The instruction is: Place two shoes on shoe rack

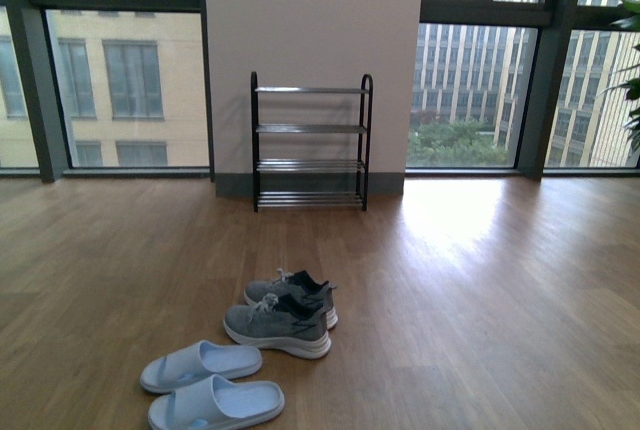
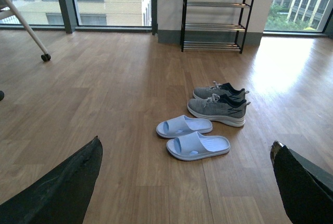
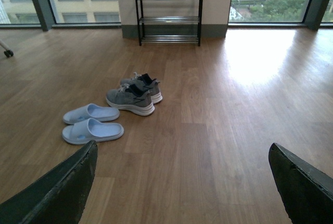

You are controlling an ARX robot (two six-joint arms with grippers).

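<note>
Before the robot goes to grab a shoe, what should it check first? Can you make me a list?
1. Grey sneakers upright and side by side on the floor: ok.
2. Blue slides lying apart from the sneakers, not tangled with them: ok.
3. Shoe rack standing against the wall with all four shelves bare: ok.
4. Nothing lying on the floor between the shoes and the rack: ok.
5. Both arms' jaws spread wide and holding nothing: ok.
6. Rack close enough to reach from here: probably not ok, it looks far across the room.
</note>
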